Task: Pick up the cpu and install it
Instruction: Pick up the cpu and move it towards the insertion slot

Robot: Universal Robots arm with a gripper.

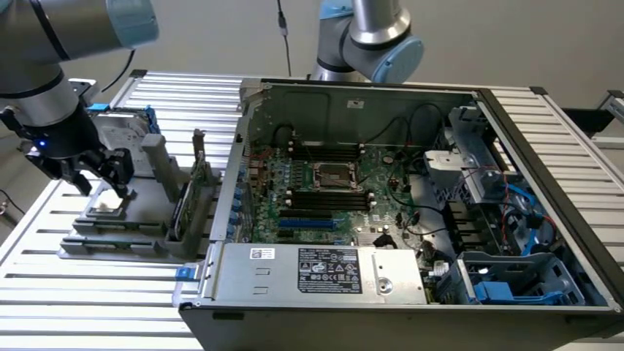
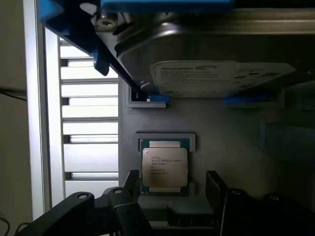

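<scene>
End effector wide open, empty, hovers at the exterior view's mid-left; small square silvery-topped cpu lies straight below between its fingers, flat in grey moulded tray.

The arm is silvery-grey tubing with a pale blue cap on its joint and a black wrist section bearing a small blue light. Its pincer is matte black, with blocky fingers pinned by round bolts.
</scene>
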